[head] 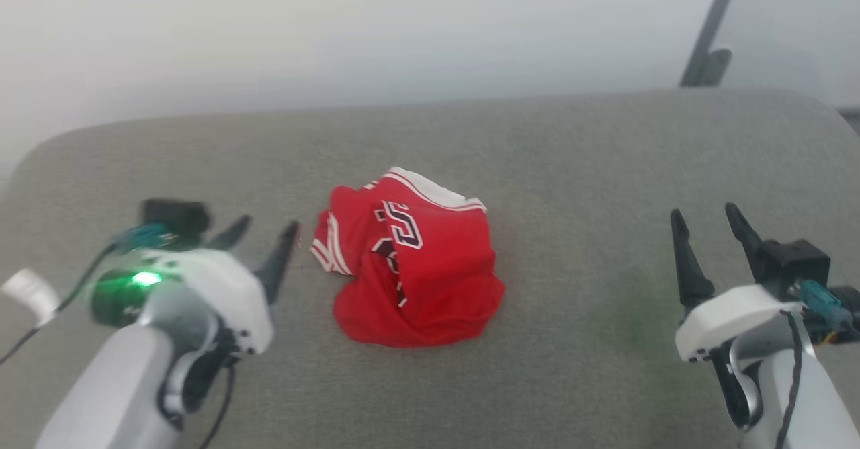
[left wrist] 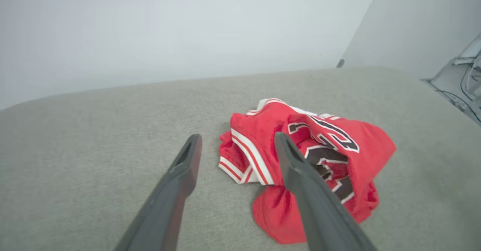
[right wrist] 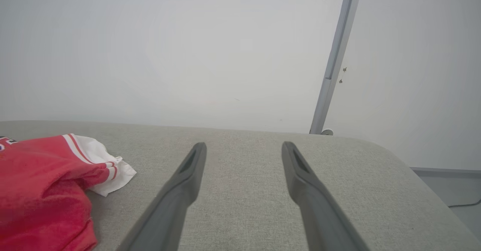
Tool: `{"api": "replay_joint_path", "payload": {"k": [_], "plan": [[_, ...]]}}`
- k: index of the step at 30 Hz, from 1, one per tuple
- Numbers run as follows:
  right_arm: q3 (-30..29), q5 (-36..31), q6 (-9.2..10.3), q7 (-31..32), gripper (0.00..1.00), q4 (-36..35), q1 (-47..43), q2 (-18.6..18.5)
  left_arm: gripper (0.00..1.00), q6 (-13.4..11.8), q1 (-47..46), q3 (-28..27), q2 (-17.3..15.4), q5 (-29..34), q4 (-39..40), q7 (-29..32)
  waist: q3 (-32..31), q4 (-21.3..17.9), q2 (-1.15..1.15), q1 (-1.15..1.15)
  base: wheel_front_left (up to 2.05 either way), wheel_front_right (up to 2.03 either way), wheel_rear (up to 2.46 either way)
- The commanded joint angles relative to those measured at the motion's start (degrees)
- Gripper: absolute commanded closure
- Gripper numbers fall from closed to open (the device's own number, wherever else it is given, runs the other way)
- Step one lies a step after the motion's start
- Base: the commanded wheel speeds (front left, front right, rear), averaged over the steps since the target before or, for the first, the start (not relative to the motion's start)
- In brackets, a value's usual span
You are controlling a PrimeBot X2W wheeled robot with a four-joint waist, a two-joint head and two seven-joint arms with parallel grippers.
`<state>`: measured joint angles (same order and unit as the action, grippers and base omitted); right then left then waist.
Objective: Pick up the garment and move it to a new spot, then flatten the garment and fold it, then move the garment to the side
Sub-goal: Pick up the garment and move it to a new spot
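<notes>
Right, here is a wide grey upholstered surface (head: 571, 167) with rounded corners, and a plain pale wall (head: 336, 32) behind it. A dark slanted pole (head: 712, 25) rises at the far right corner. Off the surface's right edge, the left wrist view catches some loose cables (left wrist: 462, 93) on a lower level. A green light (head: 144, 277) glows on the left wrist housing.

The left gripper (head: 269, 224) sits at the left, its two dark fingers spread wide with nothing between them. The inner fingertip is well above the surface, clear of the garment. The right gripper (head: 703, 211) is well apart at the right, jaws wide and holding nothing, with a stretch of bare grey fabric between it and the heap.

Now the garment (head: 416, 267): it lies in the middle of the surface, bunched into a rumpled red mound, nowhere near flat. A white band with red stripes pokes out along the far side. More white-and-red striped trim curls out at the left, facing the left gripper. Dark numerals outlined in white run across the top, creased and partly swallowed by a fold. The near edge is plain red cloth, puffed and rolled under.
</notes>
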<state>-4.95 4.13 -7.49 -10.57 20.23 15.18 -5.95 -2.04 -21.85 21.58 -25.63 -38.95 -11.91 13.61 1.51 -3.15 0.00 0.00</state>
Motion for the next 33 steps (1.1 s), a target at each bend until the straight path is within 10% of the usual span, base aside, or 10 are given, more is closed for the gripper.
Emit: {"api": "replay_joint_path", "payload": {"k": [1, 16, 33], "plan": [[-0.3, 0.4, -0.01, 0.2, 0.0, -0.3, -1.1, -0.4, 0.0, -0.2, 2.1, -1.7, -0.8, -0.6, 1.0, -2.8, -1.6, 1.7, 0.0, 0.0, 0.0, 0.0, 0.0], [-1.9, 0.9, -0.01, 0.9, 0.0, -2.1, -5.4, -0.6, 0.0, -0.9, 17.1, -12.7, -6.3, -2.4, 2.7, -20.7, -3.6, 4.6, 0.0, 0.0, 0.0, 0.0, 0.0], [-1.0, 1.2, -0.01, 2.0, 0.0, -3.6, -6.8, -0.4, 0.0, -0.2, 21.9, -16.2, -6.8, -5.9, 3.8, -23.8, -3.5, 5.8, 0.0, 0.0, 0.0, 0.0, 0.0]]}}
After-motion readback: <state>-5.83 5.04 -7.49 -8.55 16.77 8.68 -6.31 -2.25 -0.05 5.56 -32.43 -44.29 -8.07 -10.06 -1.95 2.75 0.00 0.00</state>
